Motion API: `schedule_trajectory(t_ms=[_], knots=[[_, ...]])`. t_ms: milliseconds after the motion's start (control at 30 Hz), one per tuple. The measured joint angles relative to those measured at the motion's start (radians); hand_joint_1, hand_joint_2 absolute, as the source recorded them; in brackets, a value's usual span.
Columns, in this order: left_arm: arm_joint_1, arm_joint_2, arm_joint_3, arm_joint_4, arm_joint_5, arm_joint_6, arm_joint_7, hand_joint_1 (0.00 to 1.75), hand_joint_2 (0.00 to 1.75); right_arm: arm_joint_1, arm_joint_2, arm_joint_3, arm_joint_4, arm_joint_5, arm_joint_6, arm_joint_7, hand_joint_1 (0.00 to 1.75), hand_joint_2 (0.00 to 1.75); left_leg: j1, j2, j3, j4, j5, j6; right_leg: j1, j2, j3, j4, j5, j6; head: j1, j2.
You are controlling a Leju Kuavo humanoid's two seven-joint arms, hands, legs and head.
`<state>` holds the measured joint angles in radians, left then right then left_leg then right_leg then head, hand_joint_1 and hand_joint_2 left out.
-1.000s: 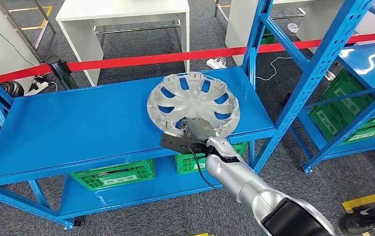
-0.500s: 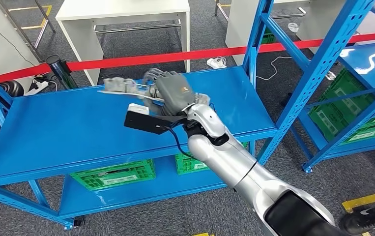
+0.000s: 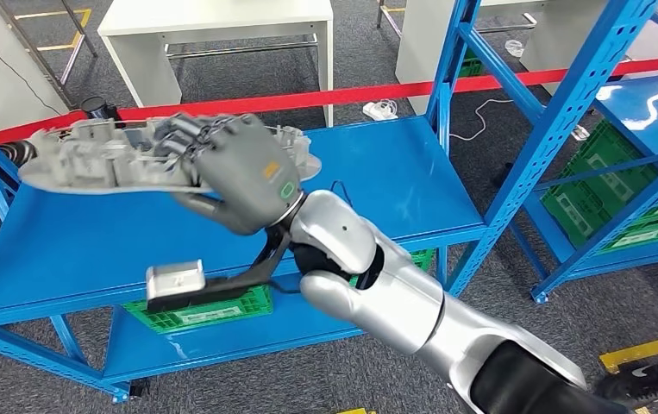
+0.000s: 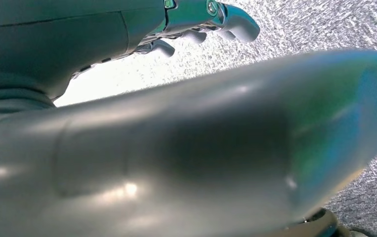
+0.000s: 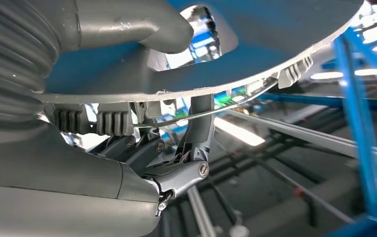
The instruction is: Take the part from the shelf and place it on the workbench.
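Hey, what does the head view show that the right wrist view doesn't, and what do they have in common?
The head view alone shows the setting: the blue shelf, green crates below it, the red barrier tape and white tables behind. The right wrist view alone shows the grasp up close: the thumb lies on one face of the rim, and the darker fingers curl under the clipped edge. Both show the right hand holding the grey wheel cover lifted off the shelf.
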<state>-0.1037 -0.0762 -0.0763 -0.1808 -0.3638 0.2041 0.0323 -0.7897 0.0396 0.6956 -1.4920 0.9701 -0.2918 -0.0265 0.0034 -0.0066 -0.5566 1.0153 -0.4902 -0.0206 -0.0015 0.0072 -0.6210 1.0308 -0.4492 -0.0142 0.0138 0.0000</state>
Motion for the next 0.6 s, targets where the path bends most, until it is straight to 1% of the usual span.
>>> schedule_trajectory(t_ms=[167,367,500,600], knots=[[-0.004,-0.002,0.0,0.0,-0.004,0.0,0.0,0.0,0.0,-0.017,0.0,0.048,-0.044,0.024,0.001,0.016,1.75,1.75,0.0,0.0,0.0,0.0,0.0,0.0,0.0,0.0,0.0,0.0,0.0,0.0,0.0,0.0],[-0.005,-0.004,0.0,0.0,-0.003,0.0,0.0,0.0,0.0,-0.028,0.0,0.08,-0.063,0.026,0.002,0.018,1.75,1.75,0.0,0.0,0.0,0.0,0.0,0.0,0.0,0.0,0.0,0.0,0.0,0.0,0.0,0.0],[-0.005,-0.004,0.0,0.0,-0.004,0.0,0.0,0.0,1.75,-0.03,0.0,0.09,-0.064,0.026,0.002,0.019,1.75,1.75,0.0,0.0,0.0,0.0,0.0,0.0,0.0,0.0,0.0,0.0,0.0,0.0,0.0,0.0],[-0.005,-0.005,0.0,0.0,-0.004,0.003,0.011,0.0,1.75,-0.031,0.0,0.098,-0.068,0.027,0.002,0.019,1.75,1.75,0.0,0.0,0.0,0.0,0.0,0.0,0.0,0.0,0.0,0.0,0.0,0.0,0.0,0.0]])
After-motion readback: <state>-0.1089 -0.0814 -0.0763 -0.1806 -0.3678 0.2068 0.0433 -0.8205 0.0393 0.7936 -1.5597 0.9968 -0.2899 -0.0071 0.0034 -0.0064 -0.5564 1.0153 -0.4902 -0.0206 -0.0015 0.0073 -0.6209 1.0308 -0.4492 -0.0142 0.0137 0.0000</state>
